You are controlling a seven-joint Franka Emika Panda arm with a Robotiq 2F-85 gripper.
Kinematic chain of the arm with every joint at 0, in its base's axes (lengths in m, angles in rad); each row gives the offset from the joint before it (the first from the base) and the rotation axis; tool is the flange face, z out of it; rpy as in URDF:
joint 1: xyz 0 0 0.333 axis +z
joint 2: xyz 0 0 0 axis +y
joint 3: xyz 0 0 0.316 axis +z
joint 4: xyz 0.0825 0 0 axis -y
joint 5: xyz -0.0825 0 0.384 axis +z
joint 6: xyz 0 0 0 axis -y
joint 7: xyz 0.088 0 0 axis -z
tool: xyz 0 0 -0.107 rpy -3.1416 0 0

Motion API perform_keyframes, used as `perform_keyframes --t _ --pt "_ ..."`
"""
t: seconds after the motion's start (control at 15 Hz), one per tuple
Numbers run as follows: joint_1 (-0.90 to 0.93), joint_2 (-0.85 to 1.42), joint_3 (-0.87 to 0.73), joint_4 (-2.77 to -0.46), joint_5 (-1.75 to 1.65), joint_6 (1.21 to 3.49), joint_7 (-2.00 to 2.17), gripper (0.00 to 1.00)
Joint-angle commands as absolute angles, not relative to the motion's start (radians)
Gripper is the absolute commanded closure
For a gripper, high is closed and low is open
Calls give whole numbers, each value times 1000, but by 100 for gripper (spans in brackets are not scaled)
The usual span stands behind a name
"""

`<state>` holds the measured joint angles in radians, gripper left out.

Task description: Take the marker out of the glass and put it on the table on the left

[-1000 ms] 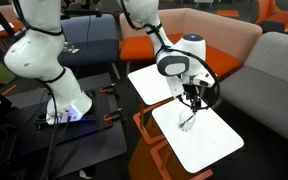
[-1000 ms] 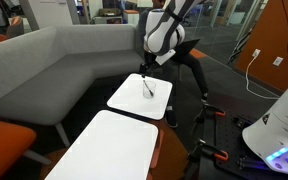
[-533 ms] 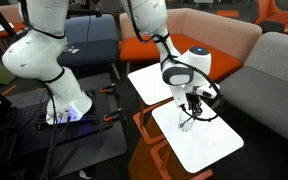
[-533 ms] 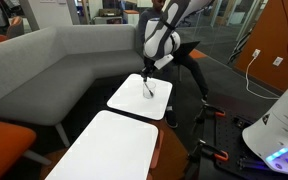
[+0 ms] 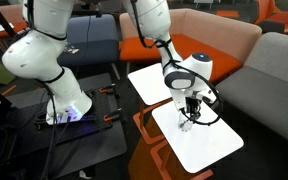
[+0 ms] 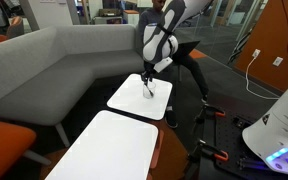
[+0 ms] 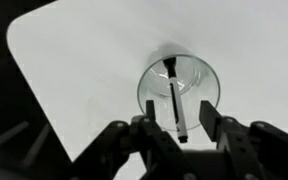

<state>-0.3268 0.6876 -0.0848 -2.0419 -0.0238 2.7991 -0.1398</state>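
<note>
Wrist view looks straight down on a slim black marker [image 7: 173, 95] leaning inside a clear glass [image 7: 152, 76] on the white table [image 7: 79, 60]. The gripper [image 7: 177, 114] hangs above the rim, fingers half open and closing, holding nothing. A grey sofa [image 6: 44, 70] curves close behind the table.

Soft, even light in both exterior views, low detail. Washed out and grey in the wrist view: glare on the table [image 7: 84, 60], blur at the fingers [image 7: 211, 117].
</note>
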Motion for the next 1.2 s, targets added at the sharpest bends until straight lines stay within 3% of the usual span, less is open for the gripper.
perform_keyframes --t 0.0,0.6,0.87,1.07,1.13 --pt "-330 709 -80 -2001 -18 2740 -173 52" --pt "-338 783 -70 -1893 -18 2650 -209 55" --pt "-339 809 -64 -1855 -20 2647 -232 69" --pt "-337 821 -66 -1838 -23 2647 -240 84" --pt "-341 822 -64 -1838 -22 2647 -245 94"
